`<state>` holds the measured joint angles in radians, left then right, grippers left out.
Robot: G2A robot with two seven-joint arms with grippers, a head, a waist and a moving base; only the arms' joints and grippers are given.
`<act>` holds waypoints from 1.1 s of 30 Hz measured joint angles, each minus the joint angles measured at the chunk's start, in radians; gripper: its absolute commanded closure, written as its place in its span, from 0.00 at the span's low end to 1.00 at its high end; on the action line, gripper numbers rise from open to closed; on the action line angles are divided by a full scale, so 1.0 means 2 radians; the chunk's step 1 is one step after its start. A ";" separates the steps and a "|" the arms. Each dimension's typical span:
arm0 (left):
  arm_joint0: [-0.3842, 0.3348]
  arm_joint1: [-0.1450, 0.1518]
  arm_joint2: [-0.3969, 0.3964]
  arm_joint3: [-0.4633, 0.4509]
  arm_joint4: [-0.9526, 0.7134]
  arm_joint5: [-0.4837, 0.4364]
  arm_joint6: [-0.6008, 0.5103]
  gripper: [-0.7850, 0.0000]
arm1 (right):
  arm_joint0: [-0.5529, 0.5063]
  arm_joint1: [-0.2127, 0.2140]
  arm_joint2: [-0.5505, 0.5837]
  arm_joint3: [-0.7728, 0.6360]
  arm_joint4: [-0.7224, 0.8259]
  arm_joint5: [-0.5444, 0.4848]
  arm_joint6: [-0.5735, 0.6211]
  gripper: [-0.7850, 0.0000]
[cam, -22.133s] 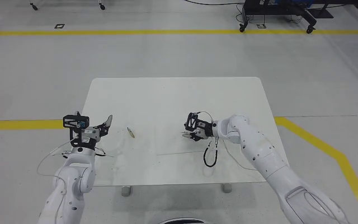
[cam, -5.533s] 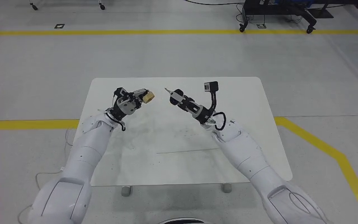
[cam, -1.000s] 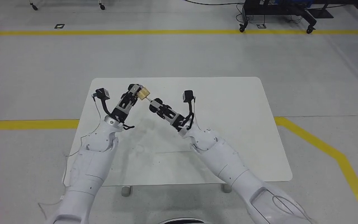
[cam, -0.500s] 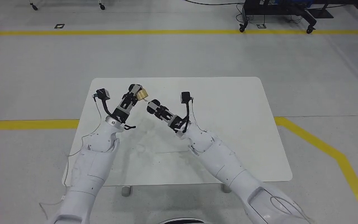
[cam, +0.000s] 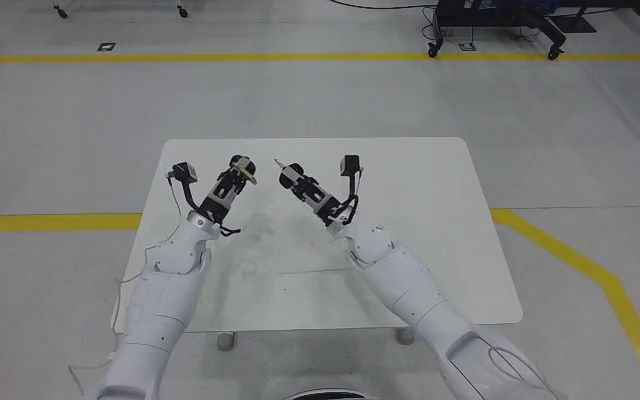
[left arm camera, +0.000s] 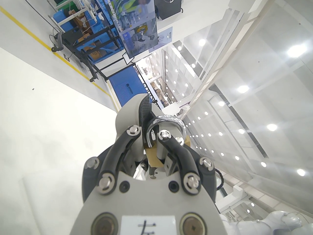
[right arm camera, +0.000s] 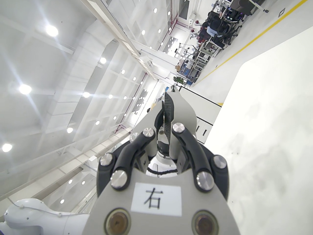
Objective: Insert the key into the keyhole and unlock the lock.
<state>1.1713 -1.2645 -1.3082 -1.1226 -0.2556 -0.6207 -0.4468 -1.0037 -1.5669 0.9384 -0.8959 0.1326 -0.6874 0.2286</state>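
Observation:
Above the white table (cam: 420, 210) my left gripper (cam: 241, 168) is shut on a brass padlock (cam: 248, 179). In the left wrist view its silver shackle (left arm camera: 168, 119) arches over the fingertips and the brass body (left arm camera: 153, 157) sits between the fingers of my left gripper (left arm camera: 159, 125). A short way to its right, my right gripper (cam: 289, 174) is shut on a thin key (cam: 277, 162) whose tip points up and toward the lock. A small gap separates key and lock. In the right wrist view the pads of my right gripper (right arm camera: 167, 102) are pressed together and the key is mostly hidden.
Both grippers hover over the table's far-left part. A yellow floor line (cam: 300, 57) runs behind the table, and another yellow line (cam: 560, 250) passes its right side. Wheeled stands (cam: 490, 25) are far off at the back right.
Half a second ago the right gripper was up against the padlock. It has since drawn back to the right with the key, and the left gripper has turned the lock slightly.

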 measured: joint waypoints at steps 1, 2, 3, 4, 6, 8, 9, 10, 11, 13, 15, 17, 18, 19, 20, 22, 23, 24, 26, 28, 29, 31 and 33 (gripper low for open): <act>-0.001 0.000 0.000 0.001 -0.016 0.010 -0.018 1.00 | -0.001 0.001 0.003 -0.002 0.000 -0.002 0.003 1.00; -0.001 0.000 0.000 0.002 -0.030 0.018 -0.034 1.00 | -0.001 0.002 0.006 -0.004 -0.003 -0.005 0.008 1.00; -0.001 0.000 0.001 0.002 -0.036 0.019 -0.046 1.00 | -0.002 0.005 0.009 -0.009 -0.010 -0.011 0.017 1.00; -0.001 0.000 0.001 0.002 -0.033 0.018 -0.044 1.00 | -0.002 0.006 0.011 -0.011 -0.014 -0.014 0.021 1.00; -0.001 0.000 0.001 0.002 -0.025 0.016 -0.029 1.00 | -0.002 0.007 0.012 -0.012 -0.016 -0.016 0.023 1.00; -0.001 0.000 0.001 0.002 -0.024 0.016 -0.026 1.00 | -0.002 0.006 0.012 -0.012 -0.016 -0.015 0.022 1.00; 0.000 0.001 0.000 0.000 -0.019 0.019 -0.023 1.00 | -0.002 0.006 0.012 -0.012 -0.016 -0.015 0.022 1.00; 0.002 0.001 0.001 -0.004 -0.010 0.024 -0.016 1.00 | -0.002 0.006 0.012 -0.012 -0.016 -0.015 0.022 1.00; 0.005 0.001 0.001 -0.009 0.001 0.033 -0.007 1.00 | -0.002 0.006 0.012 -0.012 -0.016 -0.015 0.022 1.00; 0.009 0.000 0.006 -0.023 0.023 0.071 0.015 1.00 | -0.003 0.007 0.013 -0.013 -0.018 -0.013 0.020 1.00; 0.008 -0.001 0.013 -0.038 0.031 0.122 0.027 1.00 | -0.003 0.010 0.017 -0.021 -0.052 -0.006 0.001 1.00; 0.006 -0.002 0.017 -0.046 0.032 0.165 0.032 1.00 | -0.008 0.014 0.017 -0.032 -0.108 -0.002 -0.017 1.00; 0.004 -0.002 0.017 -0.050 0.031 0.185 0.036 1.00 | -0.011 0.015 0.015 -0.040 -0.146 0.001 -0.028 1.00; 0.003 -0.003 0.017 -0.052 0.029 0.197 0.038 1.00 | -0.014 0.017 0.015 -0.045 -0.172 0.004 -0.036 1.00; 0.002 -0.003 0.017 -0.053 0.027 0.207 0.040 1.00 | -0.017 0.018 0.015 -0.051 -0.199 0.010 -0.046 1.00; 0.000 -0.003 0.014 -0.055 0.021 0.218 0.041 1.00 | -0.023 0.020 0.013 -0.063 -0.264 0.031 -0.078 1.00; 0.000 -0.003 0.012 -0.056 0.019 0.219 0.041 1.00 | -0.027 0.020 0.010 -0.068 -0.290 0.041 -0.092 1.00; 0.000 -0.003 0.010 -0.057 0.015 0.220 0.039 1.00 | -0.031 0.020 0.007 -0.073 -0.316 0.052 -0.109 1.00; 0.001 -0.002 0.007 -0.058 0.012 0.220 0.036 1.00 | -0.035 0.020 0.003 -0.077 -0.343 0.062 -0.125 1.00; 0.001 -0.002 0.004 -0.059 0.011 0.217 0.036 1.00 | -0.037 0.019 0.000 -0.080 -0.363 0.067 -0.135 1.00; 0.002 -0.002 0.004 -0.059 0.011 0.214 0.036 1.00 | -0.038 0.020 -0.001 -0.080 -0.370 0.069 -0.137 1.00; 0.002 -0.002 0.003 -0.057 0.014 0.205 0.037 1.00 | -0.039 0.020 -0.003 -0.081 -0.389 0.078 -0.142 1.00; 0.002 -0.002 0.003 -0.054 0.021 0.195 0.041 1.00 | -0.039 0.020 -0.006 -0.082 -0.404 0.085 -0.147 1.00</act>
<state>1.1757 -1.2688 -1.3016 -1.2308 -0.2132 -0.2302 -0.3652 -1.0820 -1.5279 0.9258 -1.0591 -0.6748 -0.5169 -0.0651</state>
